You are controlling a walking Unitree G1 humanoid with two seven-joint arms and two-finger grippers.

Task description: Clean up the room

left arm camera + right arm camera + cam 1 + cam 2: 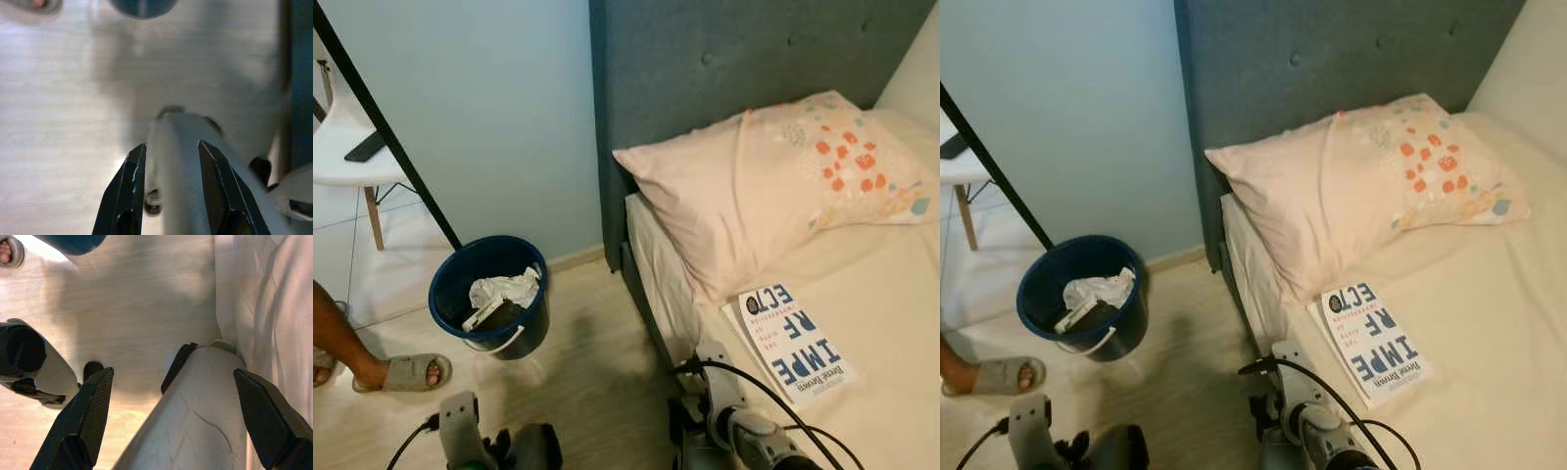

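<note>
I stand at the head of the bed, between its edge and a blue bucket on the wooden floor, and I judge the step in hand to be choosing what to tidy next. The clearest candidate is the book, lying flat on the sheet just below the pink pillow, which leans against the grey headboard. The bucket already holds crumpled paper and a dark flat item I cannot identify. My left gripper hangs low over the floor, its fingers spread and holding nothing. My right gripper hangs beside the bed's edge, likewise wide open and empty. The next move, as I judge it, calls for raising the right arm over the mattress and bringing the fingers onto the book's near edge; the thin, flat cover may be hard to pinch off the soft sheet. A person's foot in a grey sandal rests on the floor near the bucket, and a white chair stands beyond a slanted black bar; I must keep the left arm clear of that foot.
</note>
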